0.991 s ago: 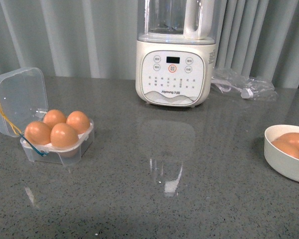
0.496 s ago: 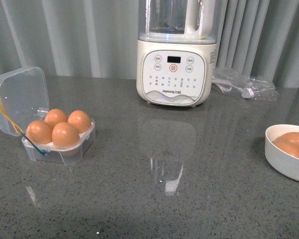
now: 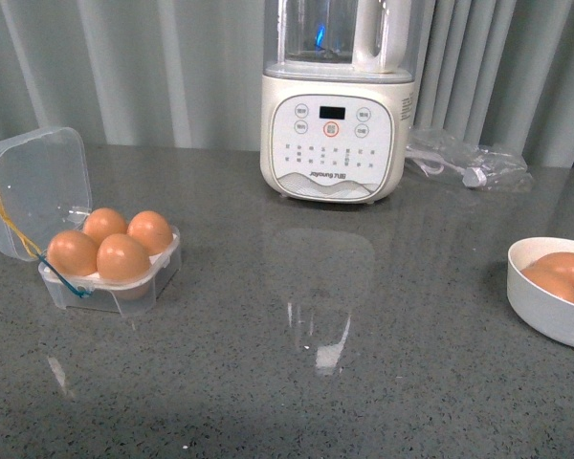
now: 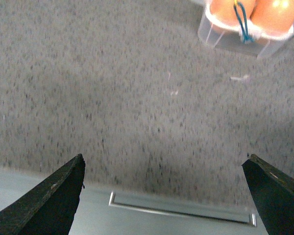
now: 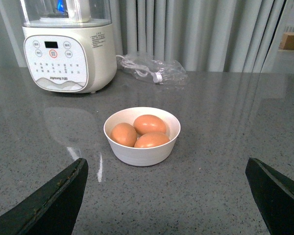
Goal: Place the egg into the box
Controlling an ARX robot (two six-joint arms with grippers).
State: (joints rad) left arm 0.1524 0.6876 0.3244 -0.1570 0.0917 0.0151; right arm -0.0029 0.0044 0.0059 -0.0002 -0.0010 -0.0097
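Note:
The clear plastic box [image 3: 115, 287] stands on the left of the grey table with its lid [image 3: 36, 186] open. All its cells hold brown eggs [image 3: 122, 257]. A yellow and a blue band hang at its side. Its near corner shows in the left wrist view [image 4: 245, 36]. My left gripper [image 4: 166, 169] is open and empty above the table's front edge, well short of the box. My right gripper [image 5: 166, 171] is open and empty, facing a white bowl [image 5: 142, 151] with three brown eggs [image 5: 149, 124]. Neither arm shows in the front view.
A cream blender [image 3: 335, 115] stands at the back middle of the table. A clear plastic bag with a cable [image 3: 469, 163] lies to its right. The white bowl [image 3: 545, 311] sits at the right edge in the front view. Grey curtains hang behind.
The front view shifts very slightly between frames. The box, eggs and bowl stay in place.

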